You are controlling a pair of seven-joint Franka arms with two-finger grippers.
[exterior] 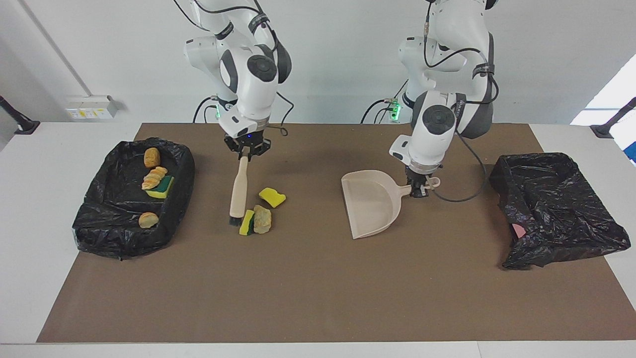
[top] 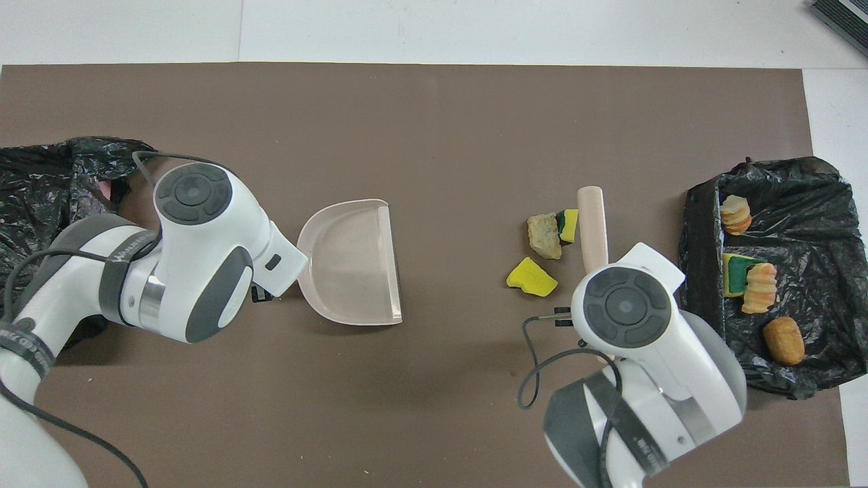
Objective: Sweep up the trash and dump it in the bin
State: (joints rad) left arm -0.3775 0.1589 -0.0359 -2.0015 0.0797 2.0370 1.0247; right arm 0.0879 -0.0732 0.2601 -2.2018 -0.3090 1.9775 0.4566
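The right gripper [exterior: 247,153] is clenched on the handle of the brush [exterior: 238,190], which hangs down from it with the black bristles just beside the green-backed sponge [exterior: 246,222] and the bread chunk [exterior: 262,219]; the plain yellow sponge [exterior: 272,197] lies a little toward the left arm's side of that brush. These three pieces of trash sit on the brown mat [exterior: 318,288] between the two grippers. The left gripper [exterior: 416,190] grasps the handle of the dustpan [exterior: 370,209], whose open mouth faces the pile but stands well apart from it. Four other pieces rest in the black-lined bin [exterior: 99,233] at the right arm's end; a crumpled black bag [exterior: 556,209] lies at the left arm's end. The step in hand looks like lining up for the sweep. Next, the dustpan probably needs to come close to the pile with its lip flat on the mat, then the brush should push the pieces toward it.
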